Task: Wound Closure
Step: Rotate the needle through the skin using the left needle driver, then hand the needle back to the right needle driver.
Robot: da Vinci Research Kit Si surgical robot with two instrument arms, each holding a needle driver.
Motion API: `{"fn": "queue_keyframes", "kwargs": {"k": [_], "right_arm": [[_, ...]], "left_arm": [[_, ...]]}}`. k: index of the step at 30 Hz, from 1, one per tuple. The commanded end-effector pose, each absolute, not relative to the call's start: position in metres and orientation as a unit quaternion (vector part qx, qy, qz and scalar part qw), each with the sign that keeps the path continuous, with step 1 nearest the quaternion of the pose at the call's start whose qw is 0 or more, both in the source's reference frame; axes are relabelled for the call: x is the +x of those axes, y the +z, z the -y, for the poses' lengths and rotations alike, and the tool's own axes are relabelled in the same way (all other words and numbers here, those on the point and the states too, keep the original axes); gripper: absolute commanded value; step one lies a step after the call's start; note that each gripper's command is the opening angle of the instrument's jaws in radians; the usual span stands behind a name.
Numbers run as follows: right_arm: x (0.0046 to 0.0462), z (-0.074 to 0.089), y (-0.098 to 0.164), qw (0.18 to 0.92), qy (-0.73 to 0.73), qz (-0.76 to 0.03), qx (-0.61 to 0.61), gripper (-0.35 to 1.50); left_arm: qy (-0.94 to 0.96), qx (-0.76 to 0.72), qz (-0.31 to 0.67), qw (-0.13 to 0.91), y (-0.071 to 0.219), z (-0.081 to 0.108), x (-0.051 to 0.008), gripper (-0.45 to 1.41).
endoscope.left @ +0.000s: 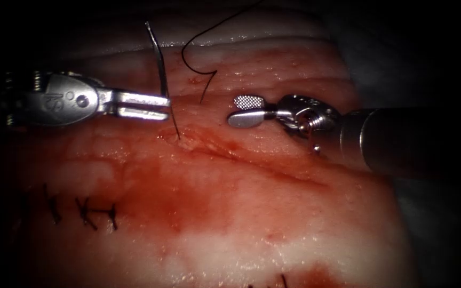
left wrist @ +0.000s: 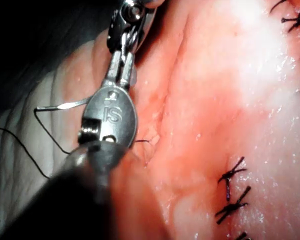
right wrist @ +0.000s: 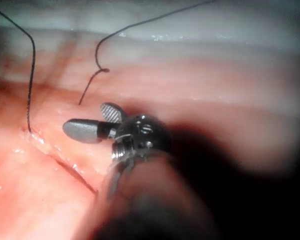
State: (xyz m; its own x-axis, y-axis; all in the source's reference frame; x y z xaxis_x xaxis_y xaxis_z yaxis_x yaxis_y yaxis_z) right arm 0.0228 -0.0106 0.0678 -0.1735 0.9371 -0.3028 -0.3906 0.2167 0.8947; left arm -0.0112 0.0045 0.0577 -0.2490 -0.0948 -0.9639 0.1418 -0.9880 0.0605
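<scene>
Presently the left tool (endoscope.left: 158,105), left of centre, clamps the needle (endoscope.left: 162,74) near its tip, thread entering the cut (endoscope.left: 225,152)'s left end; right tool (endoscope.left: 246,111) agape, empty; next calls for steady regrasp.

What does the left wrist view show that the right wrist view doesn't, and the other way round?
Left wrist view: the left tool, the needle it grips near the tip, and finished stitches. Right wrist view: the right tool more fully, jaws open, holding nothing. Both: the cut and the thread, which runs into the tissue at the cut's left end.
</scene>
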Motion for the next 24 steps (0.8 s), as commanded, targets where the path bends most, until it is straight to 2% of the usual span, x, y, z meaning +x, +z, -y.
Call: {"fn": "queue_keyframes", "kwargs": {"k": [1,8,13,15,19,24], "right_arm": [[0.0235,0.0103,0.0677,0.585,0.567,-0.516,0.267,0.76],[0.0239,0.0108,0.0662,0.568,0.58,-0.507,0.29,0.72],[0.0245,0.0112,0.0654,0.539,0.595,-0.494,0.334,0.89],[0.0248,0.0112,0.0651,0.528,0.603,-0.487,0.346,1.04],[0.0254,0.011,0.0644,0.51,0.613,-0.477,0.369,1.09],[0.0266,0.0105,0.0639,0.496,0.601,-0.475,0.409,1.04]], "left_arm": [[-0.794,0.602,-0.016,0.08,0.0589,-0.0043,-0.012,-0.45],[-0.82,0.566,0.009,0.081,0.0631,-0.0017,-0.0139,-0.45],[-0.831,0.546,0.037,0.098,0.0637,-0.0011,-0.0147,-0.45],[-0.837,0.535,0.049,0.105,0.0637,-0.0009,-0.0148,-0.45],[-0.843,0.519,0.069,0.124,0.0639,0.0,-0.015,-0.45],[-0.843,0.506,0.089,0.156,0.0641,0.0016,-0.0153,-0.45]]}}
